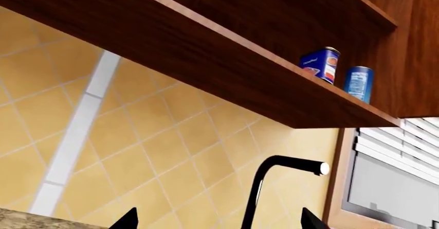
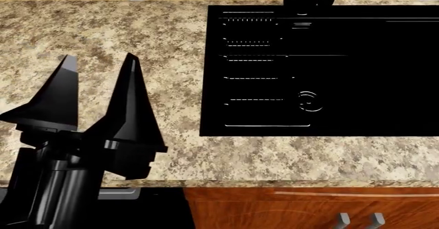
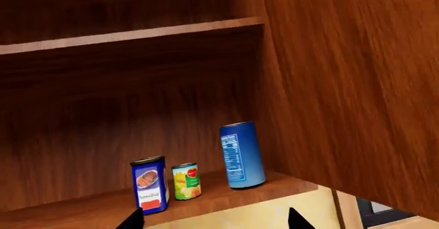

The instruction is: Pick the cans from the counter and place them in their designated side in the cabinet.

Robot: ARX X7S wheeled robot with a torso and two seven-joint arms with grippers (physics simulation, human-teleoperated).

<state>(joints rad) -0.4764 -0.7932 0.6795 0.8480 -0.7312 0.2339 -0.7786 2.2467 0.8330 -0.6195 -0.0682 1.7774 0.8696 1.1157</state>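
Speckled granite counter fills the head view, with a black sink set into it and yellow tiled wall behind. Nearest, the left gripper stands over the counter's front part, fingers pointing toward the wall and spread apart with nothing between them. Below the counter edge, a reddish-brown door with two silver handles shows.

From the left wrist view, the left gripper's two dark fingertips frame a black faucet ahead; above and beyond it sits the open cabinet, with the blue can and a taller blue tin upright near the shelf's front edge, close to the cabinet side wall.

The right gripper shows only as two tips, set apart, empty. Just beyond and above them on the cabinet shelf stand three tins, all upright, long axes vertical: the blue can near one tip, the yellow-green can just beside it, and the taller blue tin further toward the side wall, label facing the gripper.
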